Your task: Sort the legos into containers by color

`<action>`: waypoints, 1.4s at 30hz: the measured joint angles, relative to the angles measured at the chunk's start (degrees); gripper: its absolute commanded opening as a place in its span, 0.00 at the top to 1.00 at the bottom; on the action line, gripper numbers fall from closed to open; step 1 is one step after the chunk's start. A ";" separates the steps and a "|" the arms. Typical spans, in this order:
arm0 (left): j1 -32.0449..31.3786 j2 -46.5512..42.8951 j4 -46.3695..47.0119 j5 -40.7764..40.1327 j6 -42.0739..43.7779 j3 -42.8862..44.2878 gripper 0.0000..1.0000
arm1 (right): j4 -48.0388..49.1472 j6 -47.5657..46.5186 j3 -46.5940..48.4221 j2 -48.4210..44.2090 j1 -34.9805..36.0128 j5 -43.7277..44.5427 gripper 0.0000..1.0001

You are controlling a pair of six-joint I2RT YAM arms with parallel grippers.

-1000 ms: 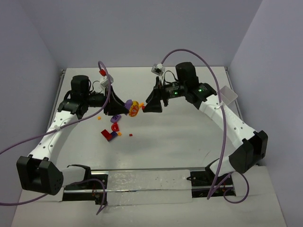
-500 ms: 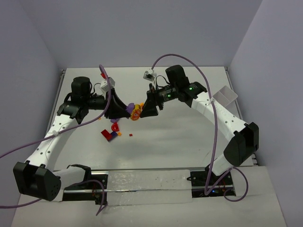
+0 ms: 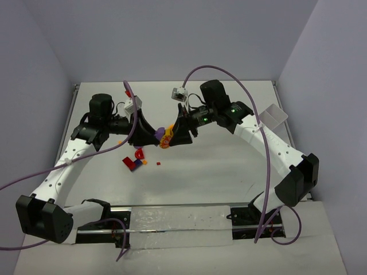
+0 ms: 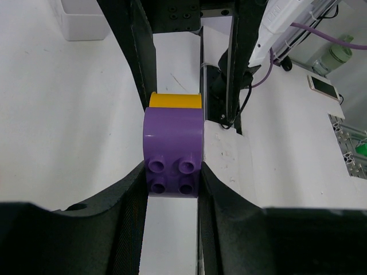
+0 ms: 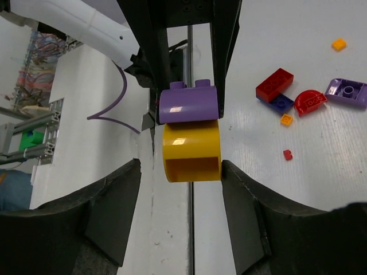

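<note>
My left gripper point(image 4: 172, 179) is shut on a purple lego point(image 4: 172, 146), with a yellow-orange round lego point(image 4: 175, 100) stuck on its far end. Both hang above the table between the arms point(image 3: 162, 136). In the right wrist view the yellow-orange lego point(image 5: 192, 150) sits between the jaws of my right gripper point(image 5: 179, 172). The right finger point(image 5: 252, 200) touches it, and a gap stays on the left side. The purple lego point(image 5: 189, 104) shows behind it. Loose legos point(image 3: 135, 158) lie on the table below. One container point(image 3: 274, 116) stands at the right, the same container point(image 4: 83, 20) shows in the left wrist view.
Loose on the table are a red brick point(image 5: 274, 84), a red half-round point(image 5: 309, 101), a purple piece point(image 5: 347, 91) and tiny orange point(image 5: 339, 43) and red point(image 5: 288, 153) bits. Purple cables arch over both arms. Walls close in the table on three sides.
My right gripper has moved left up to the left gripper's stacked pieces and its jaws have narrowed around the yellow-orange one. The left gripper keeps its hold.
</note>
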 measured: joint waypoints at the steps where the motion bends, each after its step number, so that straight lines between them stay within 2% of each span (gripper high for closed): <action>1: -0.14 0.03 -0.12 0.01 0.14 0.00 1.00 | -0.06 -0.01 0.01 0.01 0.01 0.01 0.35; 4: -0.39 0.07 -0.84 0.22 0.64 0.00 1.00 | -0.39 -0.06 0.58 0.05 0.07 0.01 0.37; 6: -0.47 0.07 -1.25 0.40 0.94 0.00 1.00 | -0.41 -0.14 1.04 0.07 0.09 0.01 0.45; 8: -0.58 0.07 -1.47 0.76 1.10 -0.02 1.00 | -0.40 -0.33 1.23 0.10 0.15 0.20 0.49; 14: -0.93 0.07 -1.74 1.26 1.16 -0.11 1.00 | -1.00 -0.87 1.63 0.39 0.59 0.88 0.49; 17: -1.05 0.08 -1.79 1.30 1.14 -0.11 1.00 | -1.44 -1.65 1.92 0.61 1.32 1.77 0.55; 21: -1.19 0.14 -2.25 1.47 1.10 -0.12 1.00 | -1.95 -2.33 2.01 0.73 1.69 2.51 0.56; 23: -1.19 0.17 -2.37 1.45 1.11 -0.15 1.00 | -2.53 -2.59 2.46 0.90 1.88 2.87 0.65; 24: -1.19 0.17 -2.49 1.47 1.11 -0.15 0.98 | -2.80 -2.82 2.65 0.97 1.96 3.08 0.71; 25: -1.19 0.17 -2.55 1.47 1.11 -0.15 0.92 | -3.00 -2.95 2.74 0.99 2.03 3.26 0.89; 26: -1.19 0.17 -2.63 1.47 1.11 -0.15 0.86 | -3.13 -3.04 2.76 0.99 2.07 3.32 0.98; 28: -1.19 0.17 -2.78 1.41 1.13 -0.15 0.67 | -3.41 -3.25 2.88 0.99 2.21 3.67 1.00; 31: -1.18 0.17 -3.11 1.40 1.17 -0.15 0.55 | -3.69 -3.65 2.94 0.99 2.52 4.35 1.00; 37: -1.30 0.56 -3.53 1.32 1.42 0.05 0.46 | -4.76 -4.94 2.94 0.99 3.87 6.29 1.00; 42: -1.39 1.00 -3.86 1.73 1.59 0.24 0.49 | -5.32 -5.41 2.94 0.99 4.26 7.14 1.00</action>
